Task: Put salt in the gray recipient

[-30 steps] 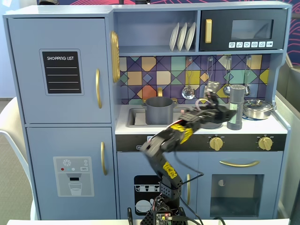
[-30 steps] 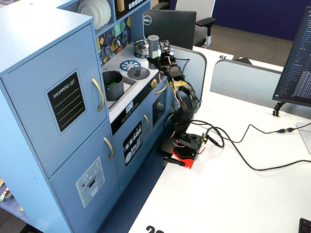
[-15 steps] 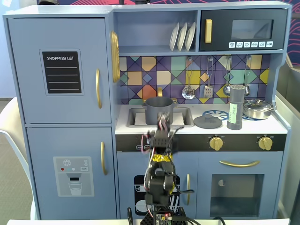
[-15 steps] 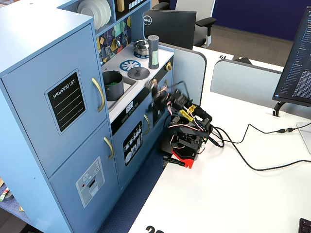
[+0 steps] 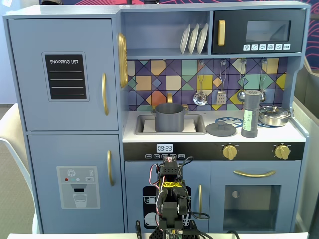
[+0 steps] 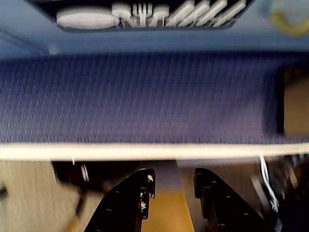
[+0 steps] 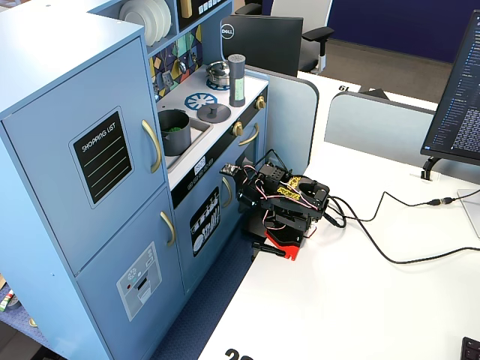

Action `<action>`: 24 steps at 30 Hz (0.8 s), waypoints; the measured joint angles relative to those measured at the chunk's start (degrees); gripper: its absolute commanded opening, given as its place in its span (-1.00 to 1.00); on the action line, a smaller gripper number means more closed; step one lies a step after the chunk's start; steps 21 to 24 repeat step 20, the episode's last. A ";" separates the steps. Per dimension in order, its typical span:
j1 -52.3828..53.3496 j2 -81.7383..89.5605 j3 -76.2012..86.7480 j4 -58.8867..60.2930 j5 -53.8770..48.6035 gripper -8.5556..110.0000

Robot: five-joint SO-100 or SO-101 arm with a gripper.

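Note:
The salt [image 5: 250,113] is a tall dark-gray shaker with a pale green label. It stands upright on the toy kitchen's counter at the right, next to the stove; it also shows in the other fixed view [image 7: 237,70]. The gray recipient [image 5: 170,117] is a matte gray pot that sits in the sink [image 5: 197,130], left of the salt; in the side-on fixed view the pot [image 7: 174,132] holds something green. My arm [image 5: 171,199] is folded low in front of the kitchen, on the white table [image 7: 352,300], far below both. My gripper [image 6: 174,178] is open and empty over the table edge.
A flat gray lid with a knob [image 5: 221,130] lies between the sink and the salt. A shiny steel pan [image 5: 273,115] sits right of the salt. Utensils [image 5: 200,97] hang on the back wall above the counter. Cables [image 7: 390,247] run across the table; a monitor [image 7: 457,97] stands at the right.

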 measured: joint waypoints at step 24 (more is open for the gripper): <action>0.00 0.18 0.00 1.32 0.00 -0.78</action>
